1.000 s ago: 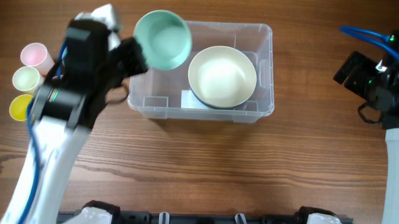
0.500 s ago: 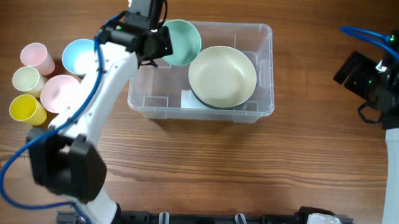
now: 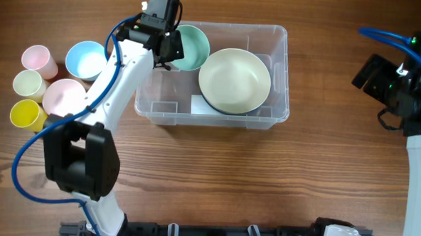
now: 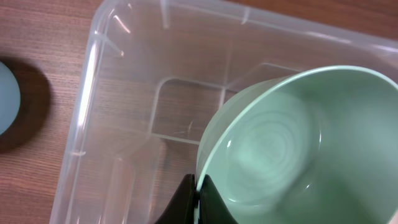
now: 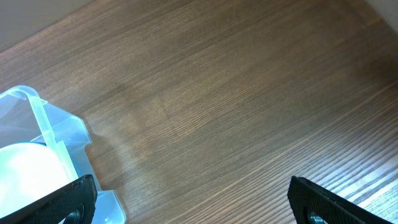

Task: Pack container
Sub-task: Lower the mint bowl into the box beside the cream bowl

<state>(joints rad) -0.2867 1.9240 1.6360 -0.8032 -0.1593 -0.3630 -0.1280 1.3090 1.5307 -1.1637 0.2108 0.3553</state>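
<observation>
Left wrist view, nearest first: left gripper [image 4: 196, 199] closed on the rim of the mint-green bowl [image 4: 292, 143], one finger inside and one outside. The bowl is tilted, its opening turned toward the camera. Behind it are the clear wall and ribbed floor of the container [image 4: 124, 124].

Overhead: the container [image 3: 260, 36] sits at upper centre of the frame, with a cream bowl [image 3: 235, 80] in its right half.

Change over the last second: the green bowl was over the container's upper-left corner, and it is now inside the outline, in the upper-left part, just beside the cream bowl. I cannot tell whether they touch. The arm has swung clear of the left side, so a blue bowl [image 3: 85, 58] and a pink bowl [image 3: 63, 95] show.

Judgement: placement is nearly done but the bowl is not yet released. The two bowls and three cups at far left remain unpacked.

Far right: right gripper [image 5: 193, 199] open wide, holding nothing, above bare table.
</observation>
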